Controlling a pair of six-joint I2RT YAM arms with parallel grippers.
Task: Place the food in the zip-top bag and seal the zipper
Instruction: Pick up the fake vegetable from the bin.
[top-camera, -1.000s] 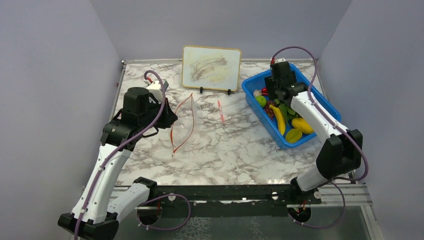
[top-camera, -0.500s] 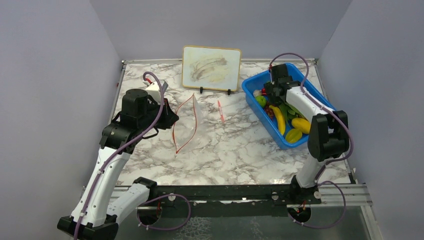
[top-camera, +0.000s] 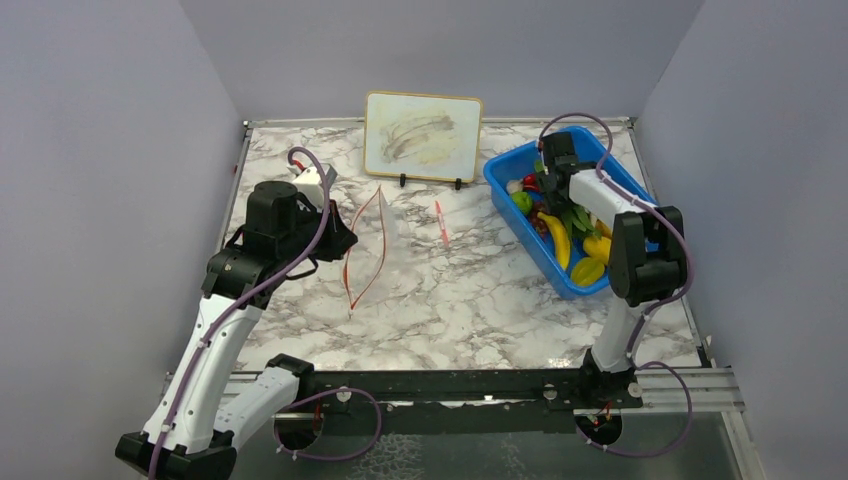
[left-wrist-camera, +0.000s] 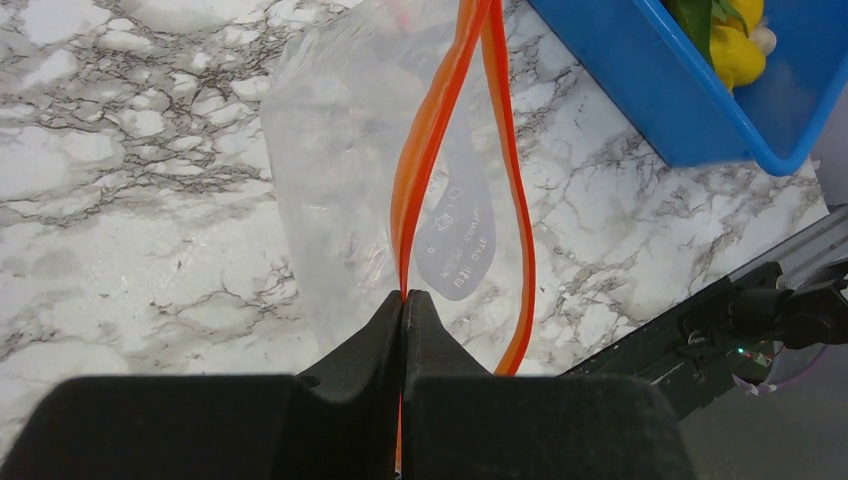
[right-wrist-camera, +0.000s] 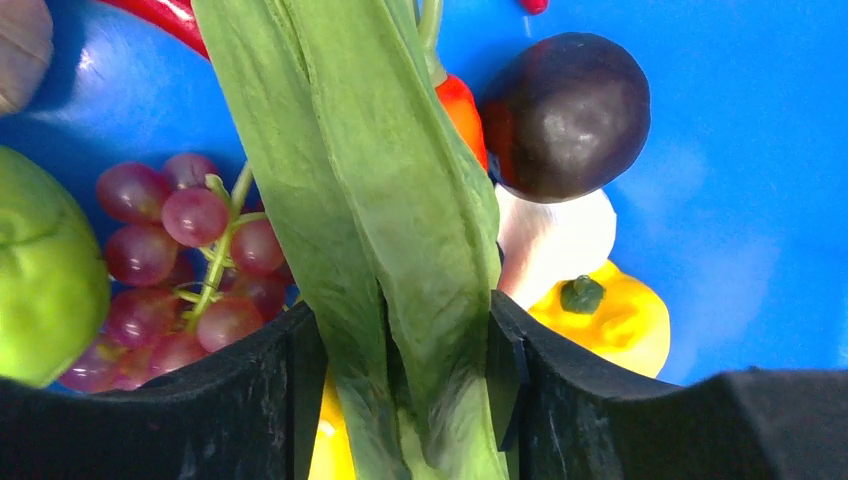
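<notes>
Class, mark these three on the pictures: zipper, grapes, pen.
zipper (left-wrist-camera: 418, 160): left wrist view, left strand, halfway along.
grapes (right-wrist-camera: 195, 216): right wrist view, an upper grape.
pen (top-camera: 442, 223): top view, middle of barrel.

Top cam overhead, rear, wrist cams close, prob. downward, all share bin (left-wrist-camera: 640, 80)

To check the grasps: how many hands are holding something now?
1. The left hand pinches the zipper of the zip-top bag; the right hand is still closing on the green leafy pod in the blue bin.
</notes>
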